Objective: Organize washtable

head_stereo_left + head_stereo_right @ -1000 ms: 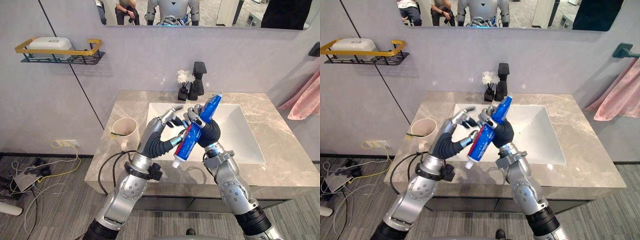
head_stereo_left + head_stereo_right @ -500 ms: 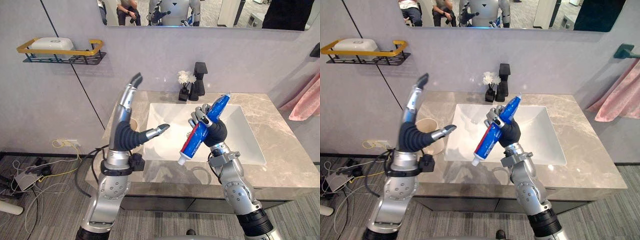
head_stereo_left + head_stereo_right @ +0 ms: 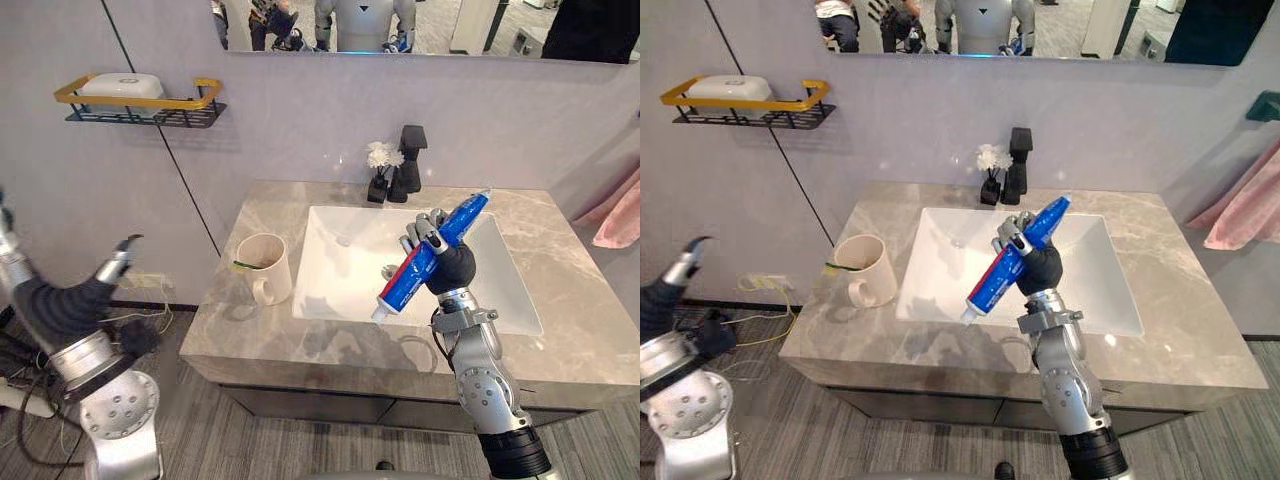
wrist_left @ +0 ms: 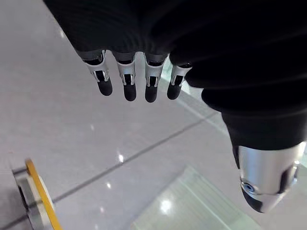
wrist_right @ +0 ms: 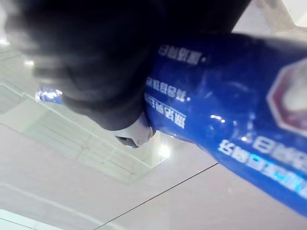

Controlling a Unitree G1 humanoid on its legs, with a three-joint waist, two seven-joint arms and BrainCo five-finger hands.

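Observation:
A blue and red toothpaste tube (image 3: 432, 257) is held aslant above the white sink basin (image 3: 345, 270), cap end low, flat end high. My right hand (image 3: 452, 268) is shut on the tube's middle; the right wrist view has the tube (image 5: 230, 105) right up against the palm. A cream mug (image 3: 264, 268) with something green at its rim stands on the marble counter (image 3: 570, 310) left of the basin. My left hand (image 3: 58, 300) is off the counter at the far left, fingers (image 4: 125, 82) straight and holding nothing.
A black faucet (image 3: 410, 164) and a small black vase of white flowers (image 3: 378, 172) stand behind the basin. A yellow-railed wall shelf (image 3: 140, 95) carries a white soap box. A pink towel (image 3: 618, 215) hangs at the right. A mirror runs above.
My left arm has swung from beside the tube out and up to the far left, clear of the counter. The right hand still holds the tube raised. The camera shifted slightly.

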